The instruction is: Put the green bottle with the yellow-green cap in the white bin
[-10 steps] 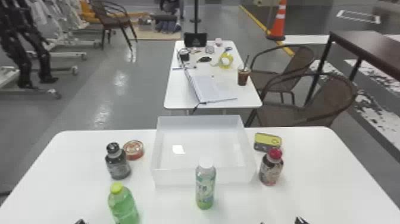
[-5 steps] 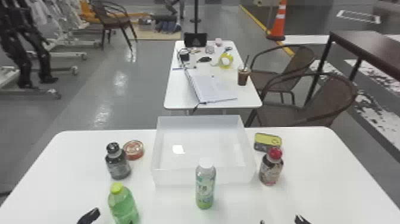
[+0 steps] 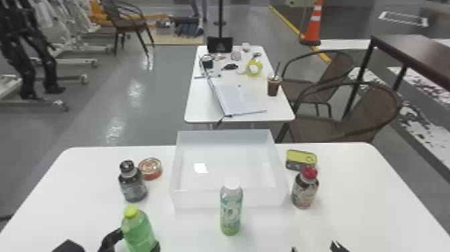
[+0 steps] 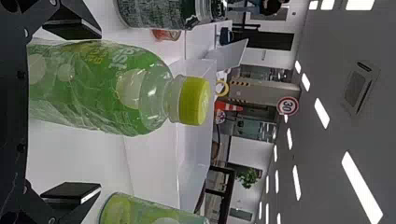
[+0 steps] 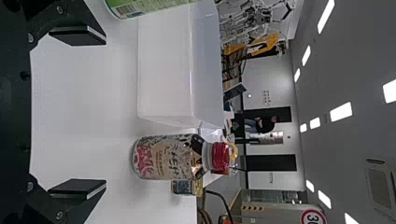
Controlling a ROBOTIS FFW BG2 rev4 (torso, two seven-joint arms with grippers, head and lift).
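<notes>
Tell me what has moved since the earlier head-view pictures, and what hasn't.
The left gripper has come forward and a little to the right, and its open fingers now stand on either side of the green bottle with the yellow-green cap. Nothing has been gripped or let go. That bottle, the white bin, the other bottles and the right gripper stayed where they were.

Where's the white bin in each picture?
Head view: the white bin is mid-table, behind the white-capped bottle.
Left wrist view: the bin is beyond the green bottle with the yellow-green cap.
Right wrist view: the bin is beside the red-capped bottle.
Landmark all three share: the yellow roll on the far table.
</notes>
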